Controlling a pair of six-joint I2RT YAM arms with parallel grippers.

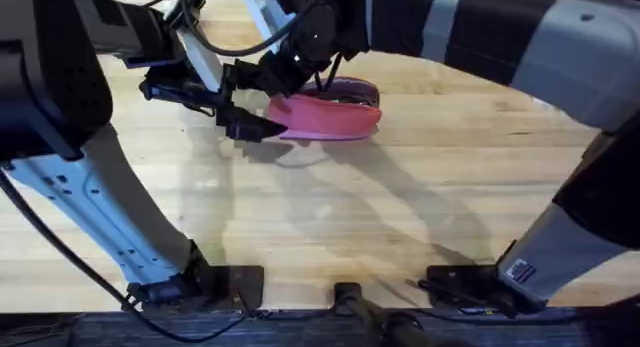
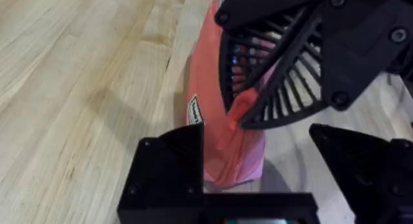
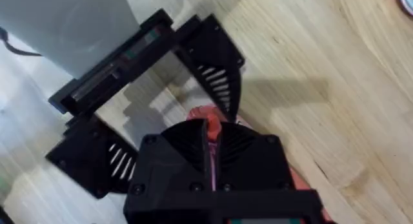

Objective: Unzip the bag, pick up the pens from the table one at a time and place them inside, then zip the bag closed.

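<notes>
Pink bag [image 1: 325, 118] lying on the wooden table [image 1: 400, 217], upper centre of the overhead frame, purple lining showing at its far edge. Left gripper [image 1: 243, 125] at the bag's left end, jaws wide, one finger either side of the pouch end [image 2: 229, 146]. Right gripper [image 1: 300, 72] at the bag's top, fingers pinched narrow on a thin pink tab [image 3: 211, 130].

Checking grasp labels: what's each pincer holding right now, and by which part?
Right pincer is shut on the bag, pinching the zipper pull at its top. Left pincer is open around the bag's end, gripping nothing.
</notes>
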